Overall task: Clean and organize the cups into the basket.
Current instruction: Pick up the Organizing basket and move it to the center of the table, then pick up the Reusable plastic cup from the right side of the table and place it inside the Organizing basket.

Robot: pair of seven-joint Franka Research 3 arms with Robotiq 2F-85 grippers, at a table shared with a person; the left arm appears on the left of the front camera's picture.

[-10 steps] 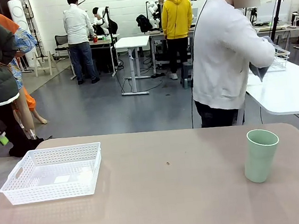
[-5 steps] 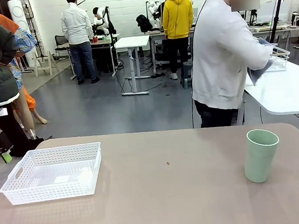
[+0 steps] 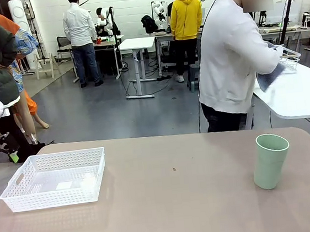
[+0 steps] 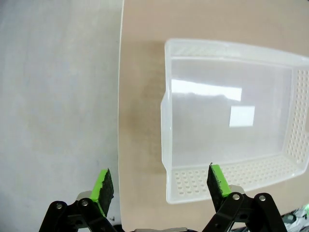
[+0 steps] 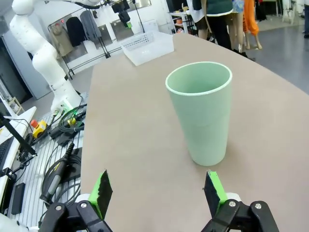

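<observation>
**Front view.**
- Item 1: matte tan counter (image 3: 175, 202), spanning the near part of the scene.
- Item 2: shallow white plastic rectangular basket with perforated lattice sides (image 3: 53, 179), resting on the left side of the counter.
- Item 3: pale mint green tapered handleless cup (image 3: 270, 160), upright with its mouth up on the right side of the counter, well apart from the basket.
- Item 4: person in a white sweatshirt (image 3: 229, 58), standing beyond the counter's far edge and turned right toward a white side table (image 3: 302, 92).

**Left wrist view.**
- Item 5: left end effector (image 4: 160, 182), black with green pads, jaws spread wide and holding nothing.
- One finger lies over the grey floor (image 4: 58, 96) past the counter's edge.
- The other finger lies over a perforated wall of the basket.
- The basket sits just inside the counter's edge.

**Right wrist view.**
- Item 6: right end effector (image 5: 157, 189), jaws spread wide and holding nothing.
- The cup stands upright on the counter just beyond the gap between the fingers and touches neither one.
- The basket lies at the far end of the counter.
- The white left arm (image 5: 41, 53) rises beside the basket.
</observation>
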